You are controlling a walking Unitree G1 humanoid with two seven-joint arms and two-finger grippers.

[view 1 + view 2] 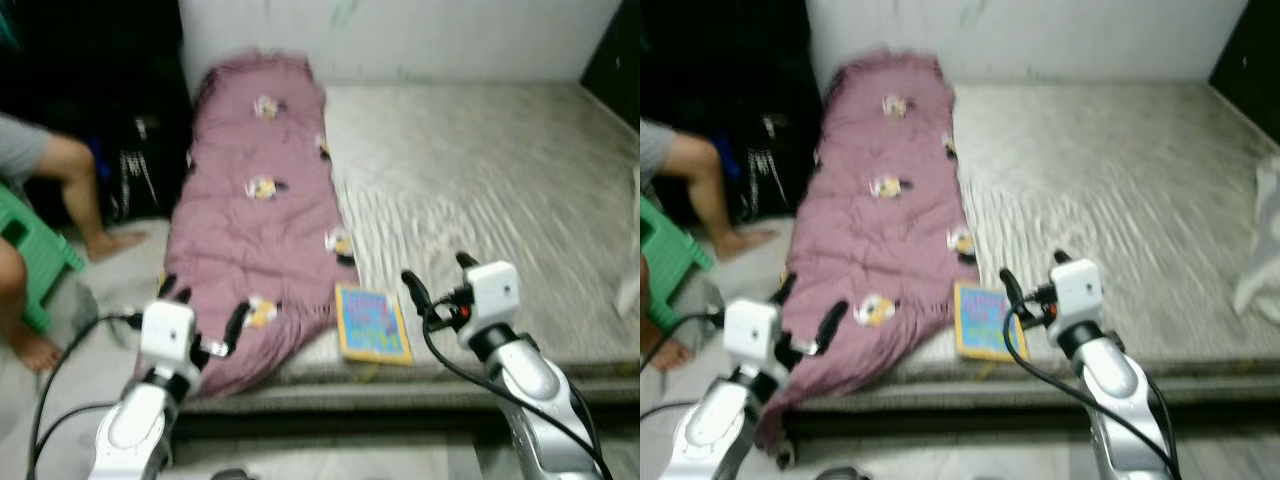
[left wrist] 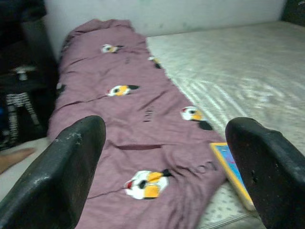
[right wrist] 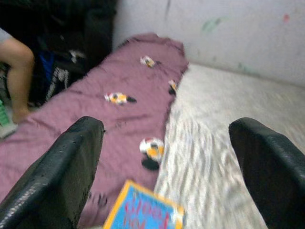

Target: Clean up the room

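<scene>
A mauve blanket (image 1: 258, 215) with small penguin prints lies along the left side of a low mattress (image 1: 480, 200) and hangs over its front corner. A colourful children's book (image 1: 372, 323) with a yellow border rests on the mattress near the front edge, just right of the blanket. My left gripper (image 1: 205, 312) is open above the blanket's front end. My right gripper (image 1: 440, 280) is open just right of the book, nothing between its fingers. In the wrist views the blanket (image 2: 143, 119) and the book (image 3: 145, 212) lie ahead of the spread fingers.
A person sits at the left on a green stool (image 1: 30, 255), bare legs and feet (image 1: 110, 240) on the floor beside the mattress. Dark bags (image 1: 130, 160) stand against the wall behind. White cloth (image 1: 1260, 250) lies at the mattress's right edge.
</scene>
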